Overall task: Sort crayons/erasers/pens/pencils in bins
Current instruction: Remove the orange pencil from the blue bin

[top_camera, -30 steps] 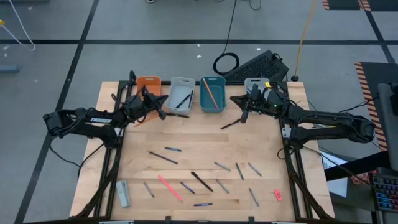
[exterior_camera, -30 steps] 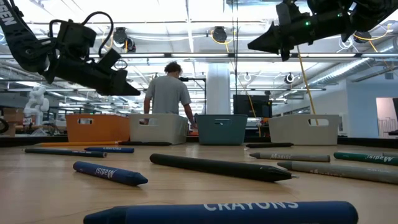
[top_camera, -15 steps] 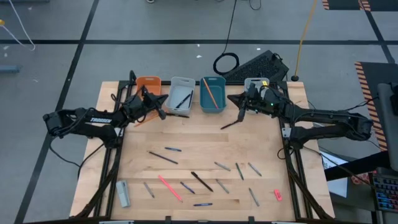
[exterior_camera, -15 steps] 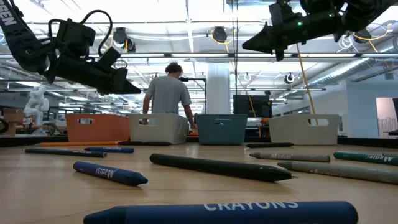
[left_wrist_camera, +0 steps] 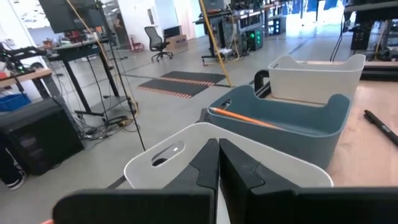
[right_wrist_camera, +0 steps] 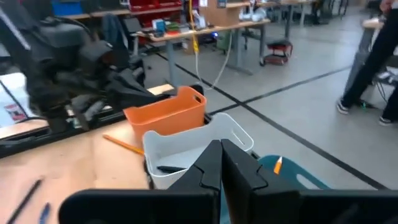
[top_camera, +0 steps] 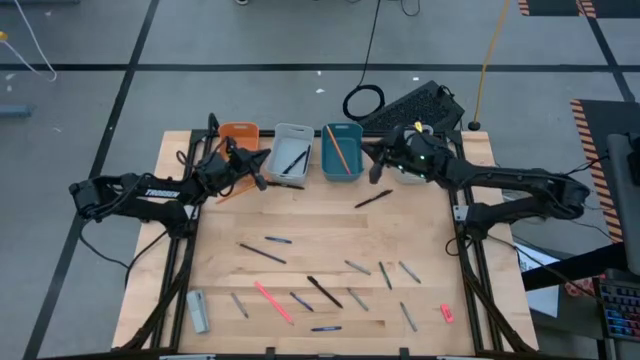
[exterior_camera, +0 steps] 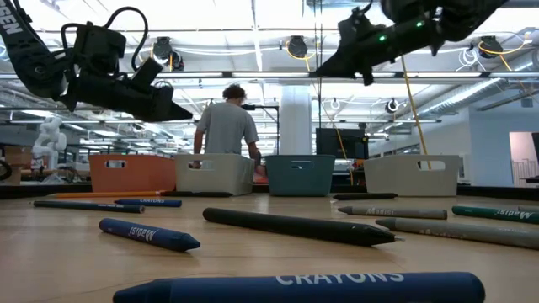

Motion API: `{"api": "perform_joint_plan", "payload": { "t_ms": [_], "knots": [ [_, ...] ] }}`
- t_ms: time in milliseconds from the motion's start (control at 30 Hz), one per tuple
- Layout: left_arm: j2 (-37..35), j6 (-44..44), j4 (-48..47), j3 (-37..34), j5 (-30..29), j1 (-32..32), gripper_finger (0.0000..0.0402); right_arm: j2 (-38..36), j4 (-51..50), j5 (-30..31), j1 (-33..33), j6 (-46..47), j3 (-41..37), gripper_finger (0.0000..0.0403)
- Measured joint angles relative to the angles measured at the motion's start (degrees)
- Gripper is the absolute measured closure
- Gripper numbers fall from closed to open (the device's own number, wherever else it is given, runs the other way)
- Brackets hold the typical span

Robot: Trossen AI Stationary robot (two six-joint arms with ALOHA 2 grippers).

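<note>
My right claw was clenched, empty, beside the teal bin; black pen lay just below, slanted.

The high view looks straight down on the whole desk and the floor around it, from well above. The low view sits at desk height, very near a blue crayon, facing level toward the row of bins and the room behind. Each wrist view looks forward past its own arm's fingers, close to the bins. All four views share that row, which lies toward 12 o'clock on the desk in the high view.
</note>
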Motion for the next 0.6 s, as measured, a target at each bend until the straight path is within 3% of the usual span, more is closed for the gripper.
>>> {"api": "perform_joint_plan", "payload": {
  "t_ms": [233, 600],
  "knots": [
    [0.0, 0.1, 0.2, 0.0, 0.0, 0.0, 0.0385, 9.0, -9.2, 0.5, -2.8, 1.3, 7.9, 0.0403],
    [0.0, 1.2, 0.9, 0.0, 0.0, 0.0, 0.0385, 17.8, -12.8, 0.3, -5.6, 6.0, 12.9, 0.0403]
  ]
}}
